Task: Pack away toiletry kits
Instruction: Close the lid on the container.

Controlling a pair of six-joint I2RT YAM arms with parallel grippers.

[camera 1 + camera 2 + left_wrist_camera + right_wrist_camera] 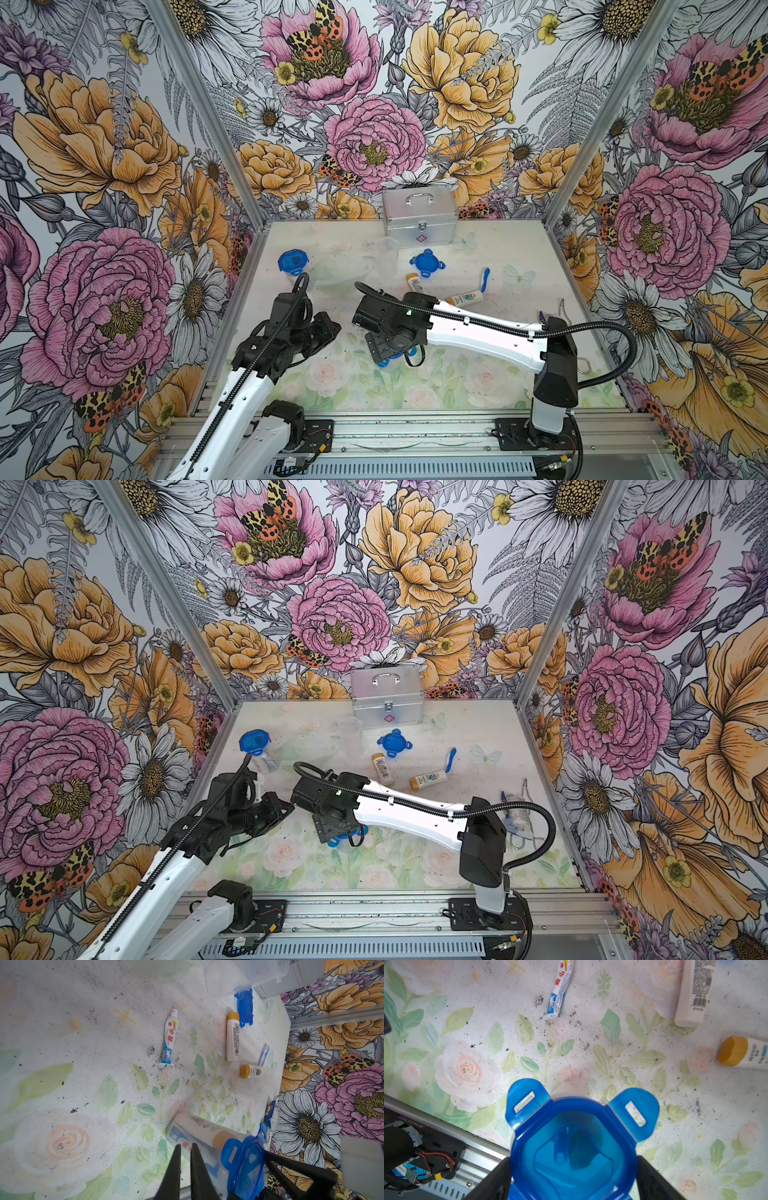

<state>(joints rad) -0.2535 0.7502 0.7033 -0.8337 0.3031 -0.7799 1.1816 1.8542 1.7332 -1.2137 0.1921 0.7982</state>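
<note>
My right gripper (573, 1167) is shut on a clear cup with a blue clip-tab lid (573, 1142), one finger against each side of the lid. In the left wrist view this cup (199, 1132) is tilted and holds a white bottle with an orange cap and a white-blue tube. My left gripper (186, 1145) is shut and empty, its tips just beside the cup's wall. On the table lie a loose tube (170, 1039), two bottles (415, 284) (465, 298), a blue toothbrush (485, 279), a loose blue lid (427, 262) and an empty clear cup (386, 249).
A second lidded cup (294, 262) stands at the back left beside a clear bowl (343, 270). The silver case (419, 216) with a red cross sits against the back wall. Small packets and a wire (517, 812) lie by the right wall.
</note>
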